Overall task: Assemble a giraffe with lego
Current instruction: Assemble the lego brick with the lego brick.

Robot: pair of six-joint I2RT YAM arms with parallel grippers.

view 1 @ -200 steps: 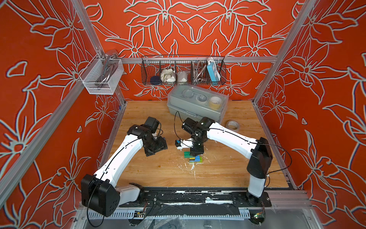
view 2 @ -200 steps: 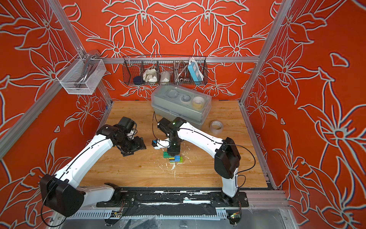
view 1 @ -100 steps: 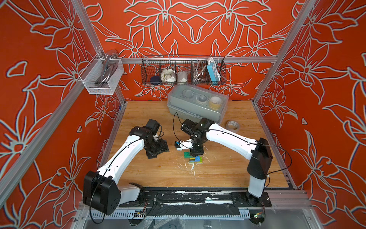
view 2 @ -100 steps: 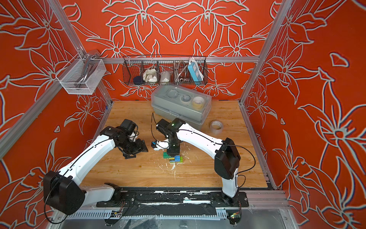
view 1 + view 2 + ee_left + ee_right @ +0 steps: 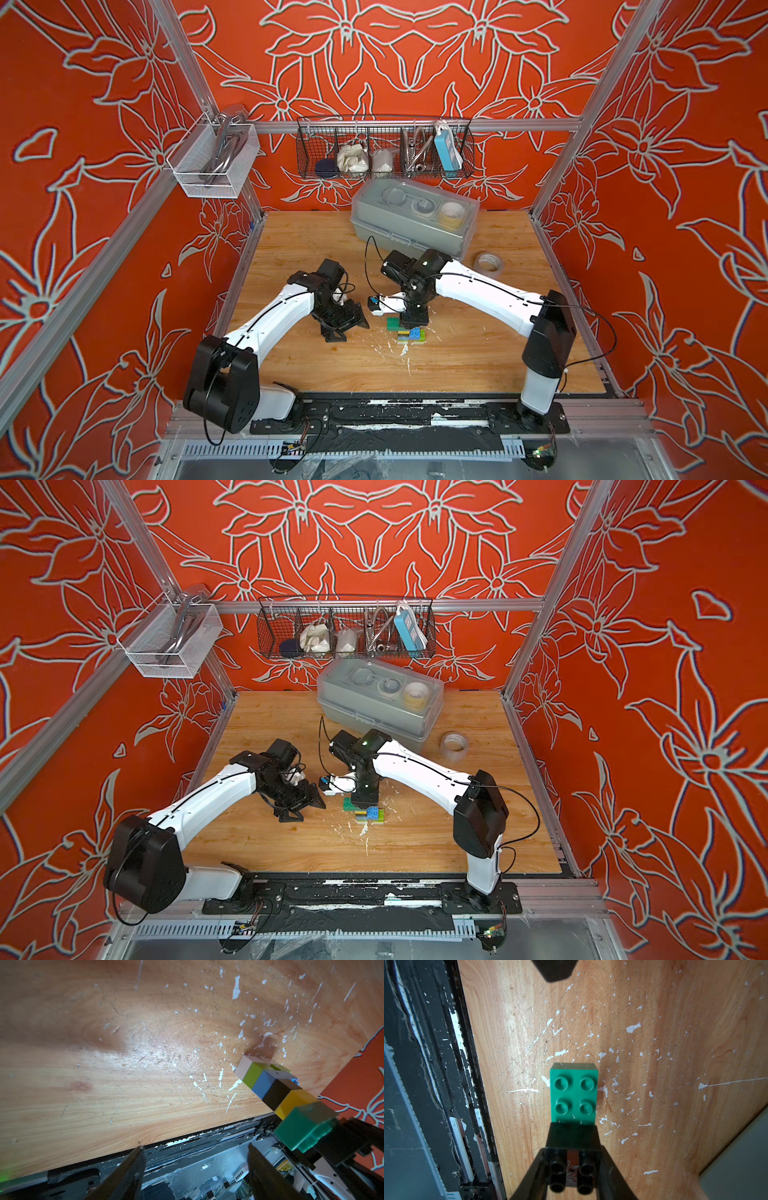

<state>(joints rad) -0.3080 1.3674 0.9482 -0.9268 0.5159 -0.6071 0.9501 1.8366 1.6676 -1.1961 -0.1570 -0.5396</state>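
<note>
**Top views.** In both top views, we find the left gripper (image 5: 347,328) (image 5: 301,810) low over the wooden table (image 5: 478,353). Its 2 fingers are apart and nothing lies between them. The right gripper (image 5: 413,322) (image 5: 365,802) points straight down, just beside the left fingers. The giraffe (image 5: 411,334) (image 5: 370,814) stands directly beneath the right fingers, and its dark green brick (image 5: 392,323) juts out from them toward the left gripper. We cannot read the right fingers' spacing from here.

**Left wrist view.** We see both left fingers (image 5: 128,1172) spread wide, with only the table edge in the gap. The giraffe (image 5: 270,1088) stands outside that gap, off to one side of the fingers and touching neither. From the table up, the stack reads white, lime, blue, black, yellow, then dark green. The black right gripper meets it at the dark green end.

**Right wrist view.** We see the right fingers (image 5: 537,1167) clamped on the black head brick (image 5: 573,1138), 1 finger on each flank. The dark green brick (image 5: 574,1095) extends beyond the fingertips, with 4 studs exposed. White flecks (image 5: 633,1027) scatter over the table around it.
</note>
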